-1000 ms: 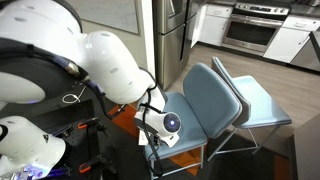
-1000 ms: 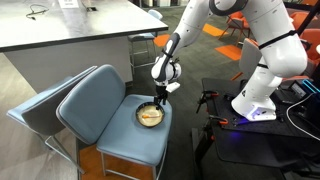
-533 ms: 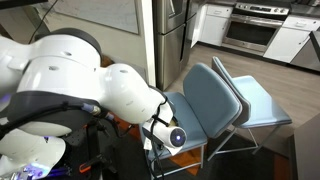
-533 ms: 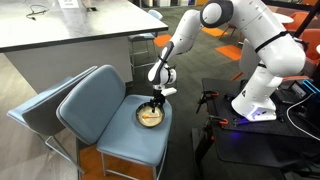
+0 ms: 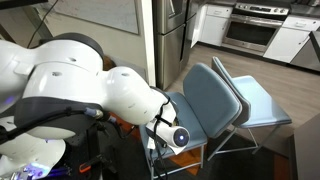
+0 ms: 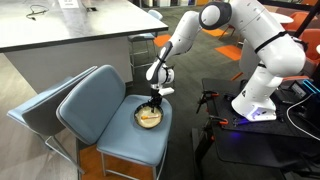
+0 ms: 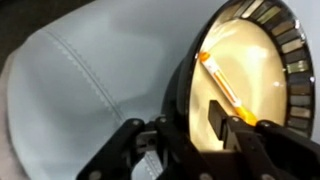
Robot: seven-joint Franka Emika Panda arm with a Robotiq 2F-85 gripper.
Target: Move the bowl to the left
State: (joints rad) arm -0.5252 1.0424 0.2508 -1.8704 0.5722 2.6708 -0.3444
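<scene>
Gripper (image 7: 190, 125) at the bowl (image 7: 250, 70) on a chair (image 6: 118, 142).
Jaws stood narrowly parted astride the dark rim, not yet clamped.

It looked like a kitchen. A stainless oven (image 5: 250, 32), white cabinets (image 5: 291, 44) and a refrigerator (image 5: 172, 45) stood behind.

Chair seat (image 7: 90, 90) reads as smooth blue-grey vinyl, soft sheen, one stitched seam; the bowl (image 7: 250, 70) gleams inside, glazed yellowish, its dark rim glossy too; end effector (image 7: 192, 128) looks matt black; the arm (image 6: 255, 35) wears white shells, shiny like polished plastic.
</scene>
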